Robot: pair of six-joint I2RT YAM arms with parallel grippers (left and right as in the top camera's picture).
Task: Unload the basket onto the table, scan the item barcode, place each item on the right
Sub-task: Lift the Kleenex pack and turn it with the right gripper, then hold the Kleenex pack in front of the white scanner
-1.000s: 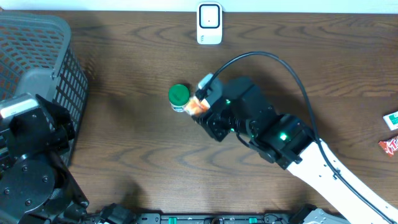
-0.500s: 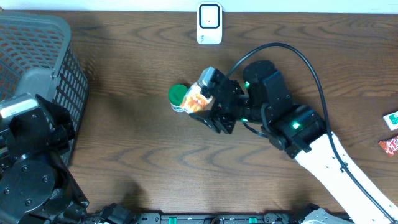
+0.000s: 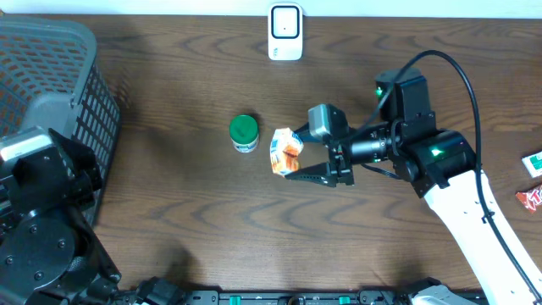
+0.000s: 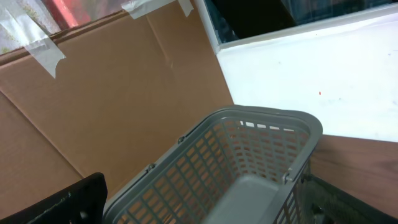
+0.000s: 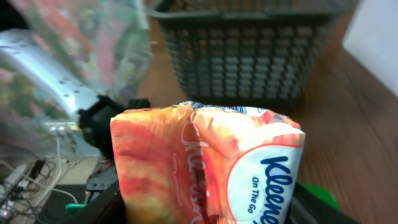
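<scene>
The item is an orange-and-white Kleenex tissue pack (image 3: 285, 151), and my right gripper (image 3: 296, 161) is shut on it above the table's middle. In the right wrist view the pack (image 5: 211, 162) fills the space between the dark fingers (image 5: 99, 208); no barcode shows on the faces I see. A white scanner (image 3: 285, 32) stands at the far edge, up from the pack and well apart from it. My left gripper (image 4: 205, 214) is open with nothing between its fingers, facing the grey basket (image 4: 249, 168).
A green-lidded jar (image 3: 244, 132) stands just left of the held pack. The grey mesh basket (image 3: 51, 76) fills the far left, with the left arm (image 3: 42, 220) below it. Two small packets (image 3: 532, 163) (image 3: 529, 199) lie at the right edge.
The right gripper has pulled the tissue pack away from the green-lidded jar and carried it to the right, turning its wrist as it went. The left arm has not moved.
</scene>
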